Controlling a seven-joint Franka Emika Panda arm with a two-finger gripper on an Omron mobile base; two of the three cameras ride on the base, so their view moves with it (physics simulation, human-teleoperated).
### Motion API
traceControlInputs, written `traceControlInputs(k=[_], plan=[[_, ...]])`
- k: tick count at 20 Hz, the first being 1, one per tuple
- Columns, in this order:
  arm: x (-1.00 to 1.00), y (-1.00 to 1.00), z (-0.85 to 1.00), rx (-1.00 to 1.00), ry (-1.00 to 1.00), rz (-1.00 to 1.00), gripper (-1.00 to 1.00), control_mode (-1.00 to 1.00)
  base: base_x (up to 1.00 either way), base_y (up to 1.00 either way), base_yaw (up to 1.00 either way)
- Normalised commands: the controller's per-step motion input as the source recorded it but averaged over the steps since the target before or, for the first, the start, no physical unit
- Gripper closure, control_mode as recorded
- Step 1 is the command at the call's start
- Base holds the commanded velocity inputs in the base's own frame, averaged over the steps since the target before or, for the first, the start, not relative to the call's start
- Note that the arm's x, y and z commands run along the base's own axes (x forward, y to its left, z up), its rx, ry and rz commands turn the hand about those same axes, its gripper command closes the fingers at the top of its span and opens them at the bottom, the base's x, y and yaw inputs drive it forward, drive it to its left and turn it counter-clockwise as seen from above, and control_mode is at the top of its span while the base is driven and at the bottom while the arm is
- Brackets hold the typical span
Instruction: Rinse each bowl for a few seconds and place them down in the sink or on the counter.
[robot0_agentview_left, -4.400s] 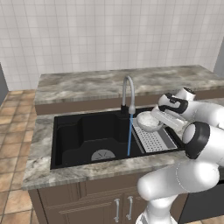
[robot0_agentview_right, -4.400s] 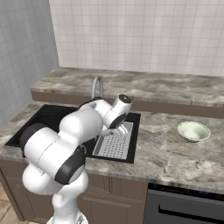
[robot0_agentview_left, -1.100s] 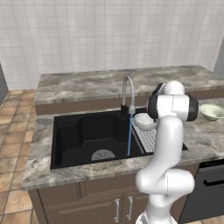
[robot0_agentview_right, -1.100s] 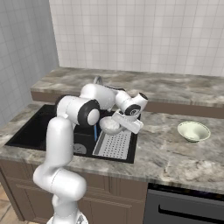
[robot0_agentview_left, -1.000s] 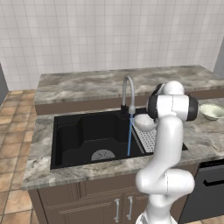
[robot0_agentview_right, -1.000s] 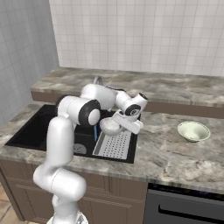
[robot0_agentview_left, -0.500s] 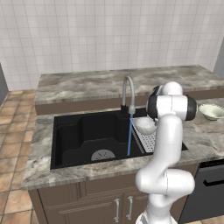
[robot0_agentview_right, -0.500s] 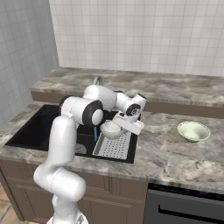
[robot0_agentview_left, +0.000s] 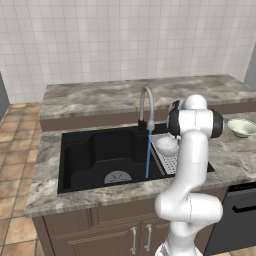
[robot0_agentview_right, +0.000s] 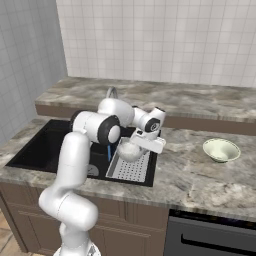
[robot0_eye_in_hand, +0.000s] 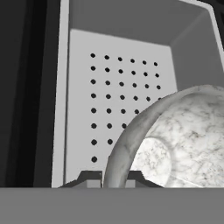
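Right now the white two-finger gripper (robot0_eye_in_hand: 114, 178) pinches the rim of the plain whitish-grey marbled bowl (robot0_eye_in_hand: 175, 140), holding it above the grey perforated rectangular tray (robot0_eye_in_hand: 118, 83) beside the wide black sink (robot0_agentview_left: 100, 155).

A grey perforated tray (robot0_agentview_right: 131, 170) sits beside the black sink basin

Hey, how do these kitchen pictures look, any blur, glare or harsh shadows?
Left base view: sharp, flat even light, sink interior very dark. Right base view: equally crisp, soft shadow under the green bowl. Hand view: no blur; the whitish bowl cropped at the frame edge, above the perforated tray.
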Motion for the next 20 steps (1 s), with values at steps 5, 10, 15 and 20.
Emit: traceControlInputs(k=[5,10,15,20], plan=[[-0.17,-0.33,-0.23,0.03,-0.11,0.23,1.00,-1.00,0.00,0.00,0.00],[-0.15,-0.33,-0.24,0.06,-0.14,0.22,1.00,-1.00,0.00,0.00,0.00],[-0.14,-0.31,-0.24,0.08,-0.17,0.19,1.00,-1.00,0.00,0.00,0.00],[-0.19,-0.31,-0.38,0.09,-0.16,0.18,1.00,-1.00,0.00,0.00,0.00]])
